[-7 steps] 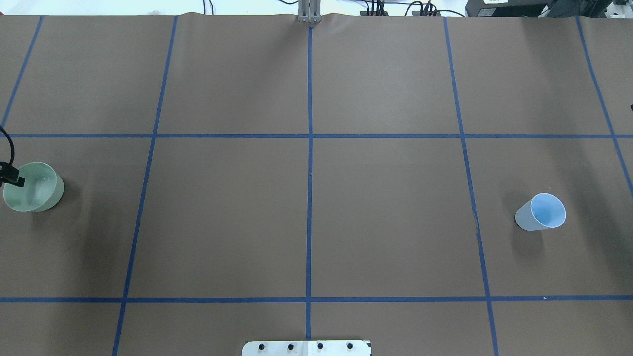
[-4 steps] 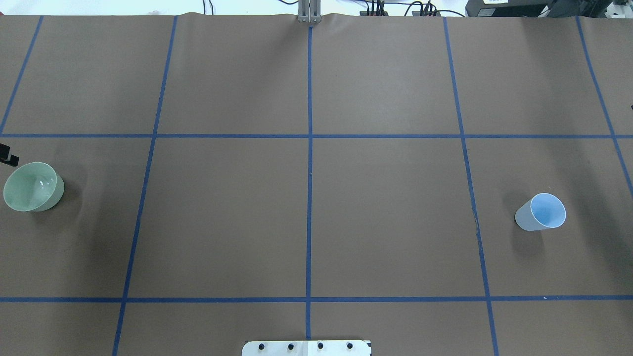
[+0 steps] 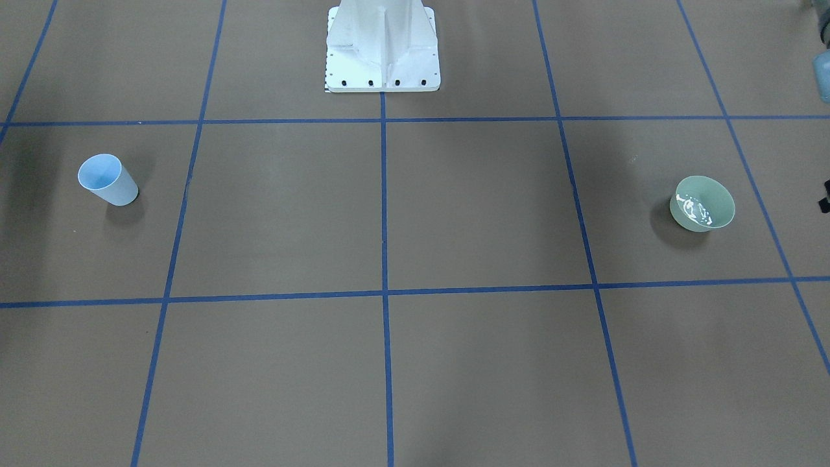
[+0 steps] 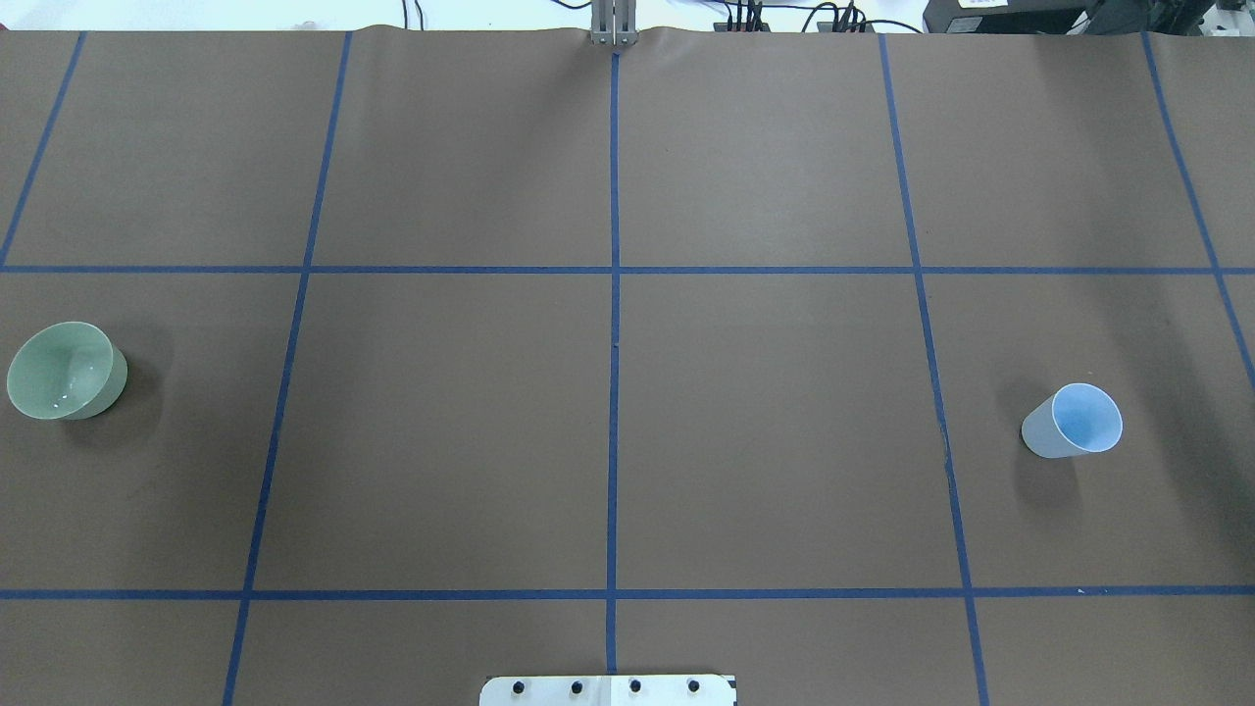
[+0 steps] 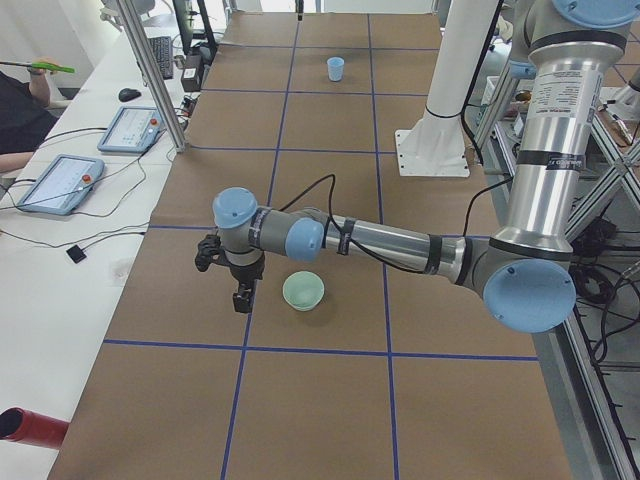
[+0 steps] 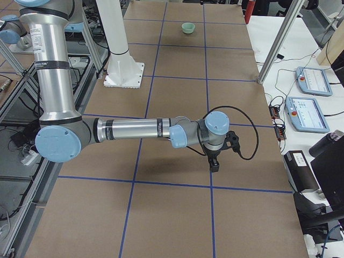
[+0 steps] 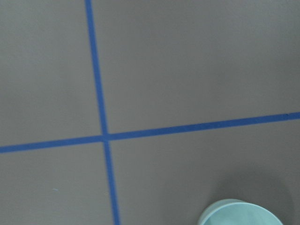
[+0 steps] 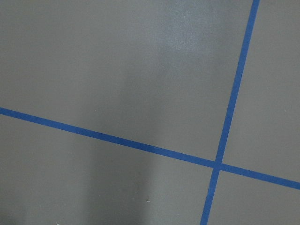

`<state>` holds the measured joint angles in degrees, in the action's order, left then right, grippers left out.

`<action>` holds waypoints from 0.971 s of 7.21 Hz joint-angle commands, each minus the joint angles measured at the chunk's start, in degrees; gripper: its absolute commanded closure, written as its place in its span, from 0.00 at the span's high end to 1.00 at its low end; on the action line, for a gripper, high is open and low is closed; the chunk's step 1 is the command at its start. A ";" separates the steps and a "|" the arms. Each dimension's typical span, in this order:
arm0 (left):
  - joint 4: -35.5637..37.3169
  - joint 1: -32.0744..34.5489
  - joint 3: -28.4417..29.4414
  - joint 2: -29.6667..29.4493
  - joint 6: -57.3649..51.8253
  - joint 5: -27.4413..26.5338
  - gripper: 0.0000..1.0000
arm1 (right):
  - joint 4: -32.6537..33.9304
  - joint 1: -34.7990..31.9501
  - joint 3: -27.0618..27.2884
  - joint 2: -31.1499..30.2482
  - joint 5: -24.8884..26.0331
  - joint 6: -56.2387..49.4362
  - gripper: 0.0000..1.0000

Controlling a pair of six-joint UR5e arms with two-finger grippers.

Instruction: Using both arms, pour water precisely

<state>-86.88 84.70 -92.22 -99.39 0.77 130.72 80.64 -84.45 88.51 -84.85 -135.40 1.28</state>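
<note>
A pale green bowl (image 4: 64, 371) stands at the table's left end; it also shows in the front view (image 3: 703, 203) with glinting water in it. A light-blue cup (image 4: 1074, 422) stands upright at the right end. My left arm (image 5: 380, 240) reaches well above the table. Its black gripper (image 5: 240, 297) points down just beside the bowl (image 5: 303, 290), apart from it. I cannot tell whether it is open. My right arm (image 6: 134, 129) stretches out with its gripper (image 6: 214, 164) over bare table. I cannot tell its state either. The left wrist view shows only the bowl's rim (image 7: 241, 213).
The white bolted pedestal (image 3: 382, 48) stands at the robot's edge, mid-table. Blue tape lines (image 4: 614, 294) grid the brown mat. Side tables hold tablets (image 5: 60, 182), cables and a red bottle (image 5: 28, 427). Aluminium posts (image 6: 277, 40) stand at the table's far side.
The black tip of my left gripper was over the bowl's left rim, then moved up and left, and has now left the overhead view. The cup and bowl have not moved.
</note>
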 commanded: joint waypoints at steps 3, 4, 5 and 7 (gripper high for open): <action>3.49 6.09 -0.05 2.85 -8.07 0.50 1.00 | 1.96 -5.27 0.52 -1.80 -3.79 0.30 0.99; 0.17 6.00 -1.37 5.84 -7.80 0.76 1.00 | 4.41 -7.55 1.92 -1.98 -4.78 0.30 0.99; -2.30 6.00 -1.29 7.70 -7.71 0.68 1.00 | 6.70 -7.84 3.50 -2.42 -4.70 0.30 0.99; -2.59 5.92 -0.24 9.65 -7.62 0.68 1.00 | 6.81 -7.84 3.52 -2.77 -4.70 0.30 0.99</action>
<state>-88.87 90.68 -93.01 -90.77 -6.91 131.36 87.01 -92.13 91.76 -87.24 -140.03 1.58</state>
